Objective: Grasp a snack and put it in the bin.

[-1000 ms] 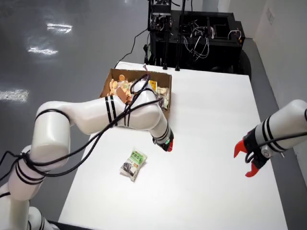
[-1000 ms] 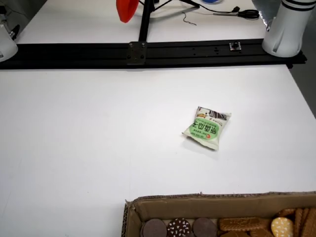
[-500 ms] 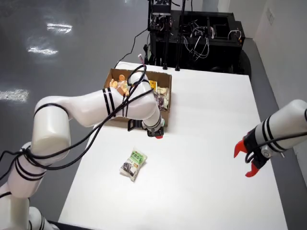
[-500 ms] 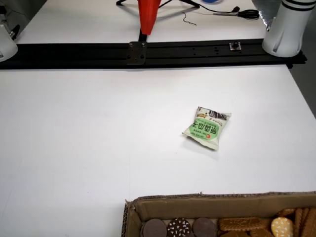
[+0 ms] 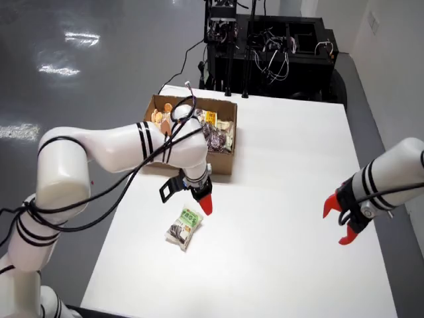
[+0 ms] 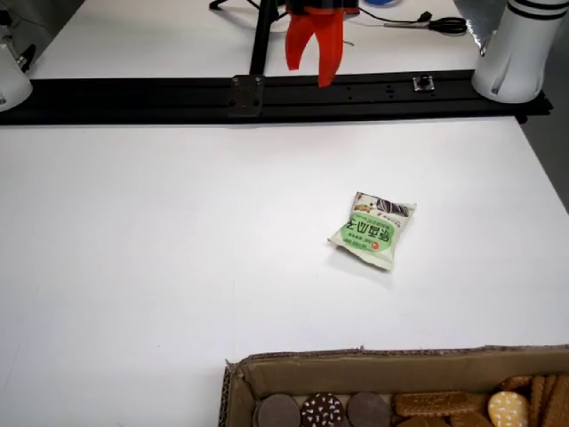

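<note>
A green and white snack packet (image 5: 185, 226) lies flat on the white table, a short way in front of the cardboard box (image 5: 222, 162). The box holds several cookies and other packets. In the view from above, my gripper (image 5: 205, 202) hangs off the left arm between box and packet, just beyond the packet's far end and above it. Its red fingers stand apart at the tips with nothing between them. In the view that rides on the gripper, my gripper (image 6: 313, 76) reaches in from the top edge. The packet (image 6: 373, 231) lies below and right of it, apart, and the box wall (image 6: 400, 365) fills the bottom.
A second arm stands at the right of the view from above, its red gripper (image 5: 339, 222) open and off the table's right edge. A black equipment rack (image 5: 265, 46) stands behind the table. A black rail (image 6: 133, 89) and a white arm base (image 6: 520, 44) line the table's robot side.
</note>
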### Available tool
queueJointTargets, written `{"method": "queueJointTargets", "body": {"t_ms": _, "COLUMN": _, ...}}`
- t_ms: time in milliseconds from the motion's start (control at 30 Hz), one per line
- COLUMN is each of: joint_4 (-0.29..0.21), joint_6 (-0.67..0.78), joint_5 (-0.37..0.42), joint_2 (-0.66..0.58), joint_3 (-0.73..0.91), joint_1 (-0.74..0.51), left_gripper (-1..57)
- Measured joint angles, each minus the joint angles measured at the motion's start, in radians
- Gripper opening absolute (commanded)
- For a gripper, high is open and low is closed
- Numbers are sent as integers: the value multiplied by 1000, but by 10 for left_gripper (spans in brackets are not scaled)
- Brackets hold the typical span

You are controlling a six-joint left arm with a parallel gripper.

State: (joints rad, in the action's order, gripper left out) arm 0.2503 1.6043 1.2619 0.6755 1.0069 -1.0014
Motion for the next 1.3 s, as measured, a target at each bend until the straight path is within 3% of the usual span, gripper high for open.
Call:
{"method": "queueJointTargets", "body": {"t_ms": 167, "joint_4": -3, "joint_6": -12, "joint_5": 3, "joint_2": 45, "joint_3": -1, "joint_1": 18, "left_gripper": 418}}
{"method": "queueJointTargets", "body": {"t_ms": 467, "joint_4": -1, "joint_6": -23, "joint_5": 9, "joint_2": 105, "joint_3": -16, "joint_1": 71, "left_gripper": 423}}
{"method": "queueJointTargets", "body": {"t_ms": 633, "joint_4": 5, "joint_6": -27, "joint_5": 18, "joint_2": 128, "joint_3": -20, "joint_1": 108, "left_gripper": 506}}
{"method": "queueJointTargets", "body": {"t_ms": 800, "joint_4": 15, "joint_6": -29, "joint_5": 24, "joint_2": 163, "joint_3": -39, "joint_1": 137, "left_gripper": 546}}
{"method": "queueJointTargets", "body": {"t_ms": 1300, "joint_4": -1, "joint_6": -32, "joint_5": 37, "joint_2": 259, "joint_3": -33, "joint_1": 195, "left_gripper": 566}}
